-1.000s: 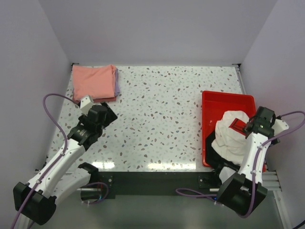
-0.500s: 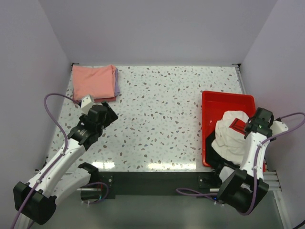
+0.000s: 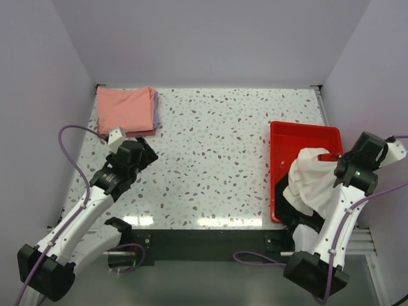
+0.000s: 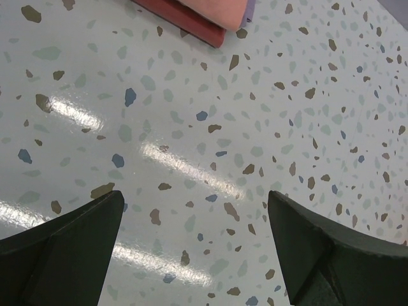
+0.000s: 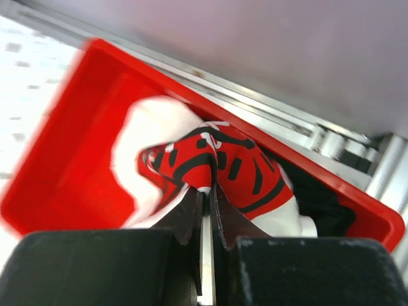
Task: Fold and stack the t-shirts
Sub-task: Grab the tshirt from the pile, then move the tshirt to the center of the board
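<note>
A cream-white t-shirt [image 3: 312, 182] with a red print [image 5: 217, 162] hangs bunched over the red tray [image 3: 280, 137] at the right. My right gripper [image 5: 205, 189] is shut on its printed cloth and holds it lifted; in the top view that gripper [image 3: 341, 160] sits at the shirt's upper right. A folded salmon-pink t-shirt [image 3: 124, 109] lies at the table's far left corner on a lavender one [image 3: 156, 108], whose edge peeks out. My left gripper [image 4: 191, 217] hovers open over bare table just in front of that pile [image 4: 210, 13].
A dark garment [image 3: 284, 191] lies in the tray under the white shirt. The tray's rim [image 5: 57, 166] stands close below my right gripper. Walls enclose the table on three sides, and a metal rail [image 3: 322, 105] runs along the right edge.
My right gripper has shut on the white shirt's printed part and risen up and to the right, pulling the cloth into a peak. The left arm has not moved.
</note>
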